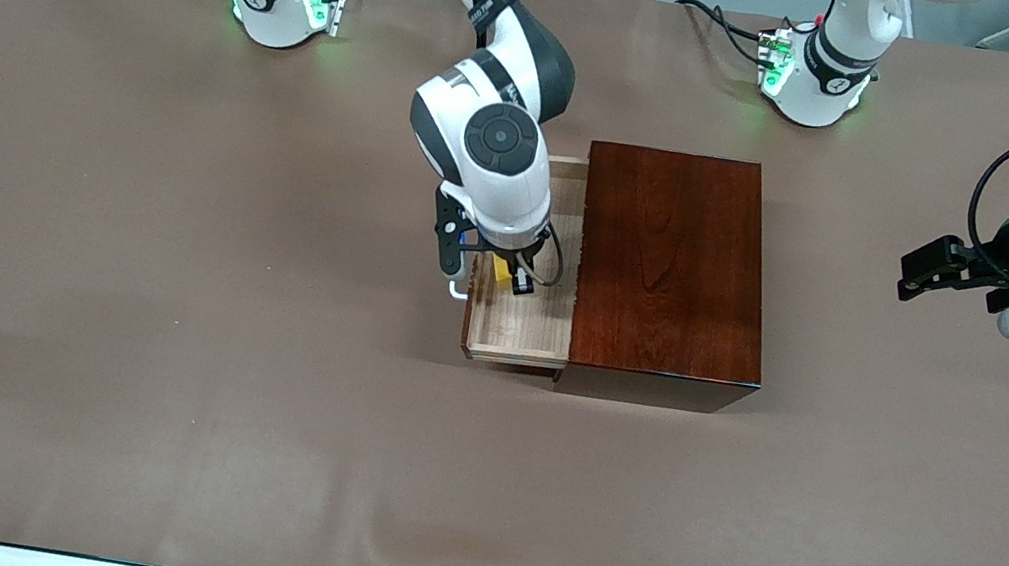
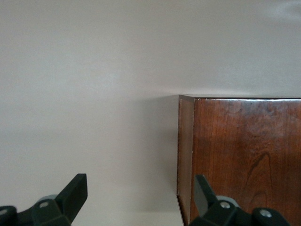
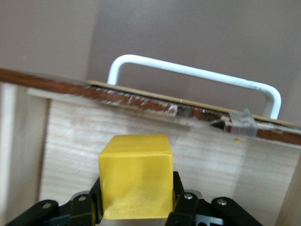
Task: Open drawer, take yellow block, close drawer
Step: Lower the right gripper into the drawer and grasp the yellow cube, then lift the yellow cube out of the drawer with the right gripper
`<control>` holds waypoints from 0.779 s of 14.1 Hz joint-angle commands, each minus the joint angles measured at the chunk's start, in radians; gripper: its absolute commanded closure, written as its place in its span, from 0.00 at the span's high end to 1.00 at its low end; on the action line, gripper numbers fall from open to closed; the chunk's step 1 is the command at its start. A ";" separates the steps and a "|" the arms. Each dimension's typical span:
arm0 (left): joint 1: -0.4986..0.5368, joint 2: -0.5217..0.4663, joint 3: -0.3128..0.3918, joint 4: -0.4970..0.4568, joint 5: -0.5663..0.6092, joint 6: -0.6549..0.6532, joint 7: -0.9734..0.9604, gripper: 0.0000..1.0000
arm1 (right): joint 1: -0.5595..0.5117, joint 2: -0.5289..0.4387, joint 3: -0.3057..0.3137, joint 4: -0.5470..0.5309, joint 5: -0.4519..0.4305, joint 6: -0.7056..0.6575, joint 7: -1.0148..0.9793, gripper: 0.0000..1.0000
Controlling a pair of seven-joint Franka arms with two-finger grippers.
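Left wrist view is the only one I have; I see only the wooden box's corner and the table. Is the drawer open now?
Observer: Yes. The drawer is pulled out of the wooden box toward the right arm's end of the table.
Operator: Where is the yellow block?
Observer: The yellow block is between the jaws of the right gripper, inside the drawer.
Operator: Are those jaws closed on it?
Observer: Yes, they are shut on the block.
Operator: And my arm?
Observer: The left gripper waits with open jaws above the table, near its own end.
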 commanded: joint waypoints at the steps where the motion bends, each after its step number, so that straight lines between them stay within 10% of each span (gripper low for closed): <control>1: 0.003 -0.004 -0.006 -0.003 -0.001 0.009 0.013 1.00 | -0.021 -0.018 0.009 0.038 0.006 -0.024 -0.013 0.00; 11: -0.002 -0.004 -0.006 -0.003 -0.003 0.009 0.012 1.00 | -0.194 -0.184 0.001 -0.058 0.005 -0.230 -0.480 0.00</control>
